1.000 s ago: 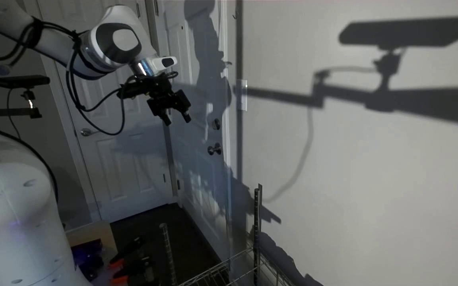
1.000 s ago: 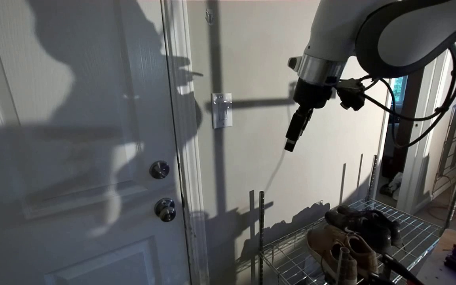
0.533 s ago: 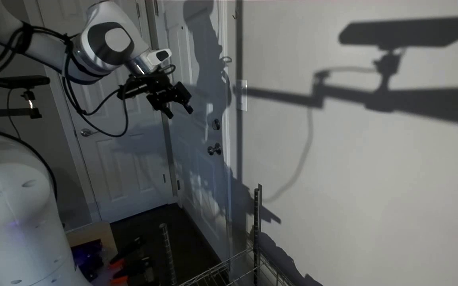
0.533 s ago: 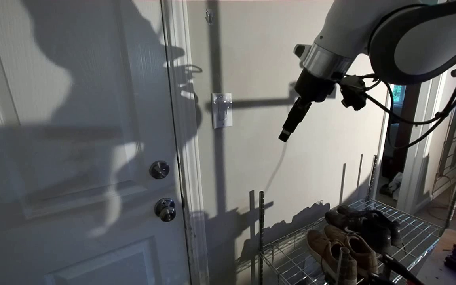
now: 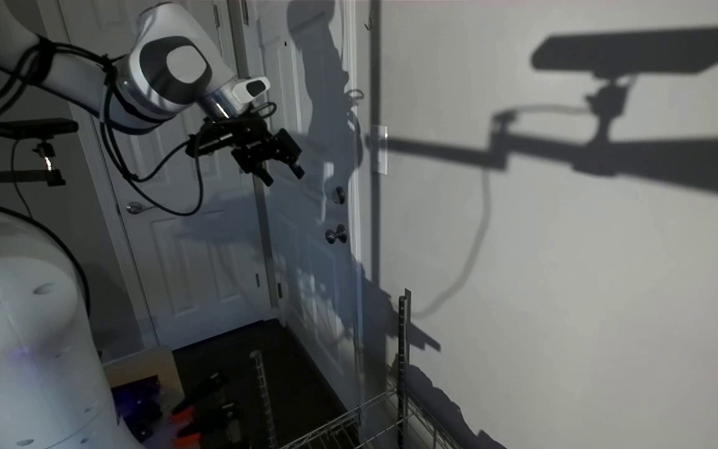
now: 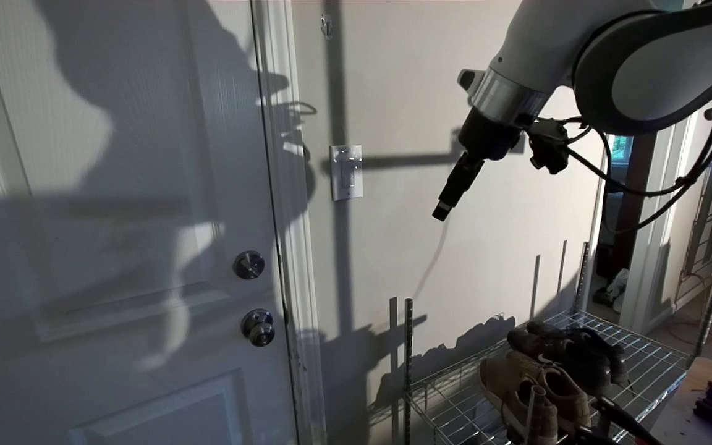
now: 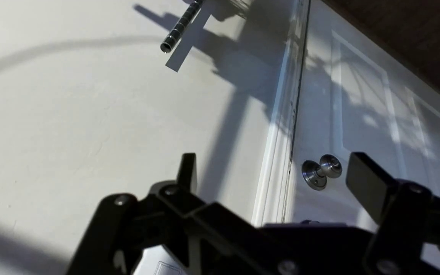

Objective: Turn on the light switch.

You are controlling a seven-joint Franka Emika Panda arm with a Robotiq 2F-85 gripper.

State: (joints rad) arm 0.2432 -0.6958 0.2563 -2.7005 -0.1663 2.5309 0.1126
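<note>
Holds black, blocky fingers (image 7: 369, 187) spread wide and slanting downward before a pale, shadow-streaked wall (image 6: 393, 247), apart from the white, glossy, rectangular light switch (image 6: 347, 173). Mounted upright there, just beside the white moulded frame (image 6: 291, 185) of a white panelled door (image 6: 127, 383) with round metal knob (image 6: 261, 334).

My arm (image 5: 78, 76) stretches from the upper left of an exterior view, above my white lower links (image 5: 22, 337), the wrist (image 5: 225, 105) slanting down. My claw (image 5: 283, 175) hangs tilted in mid-air, its two black fingers (image 7: 369, 187) spread, with a wide gap between their tips.
</note>
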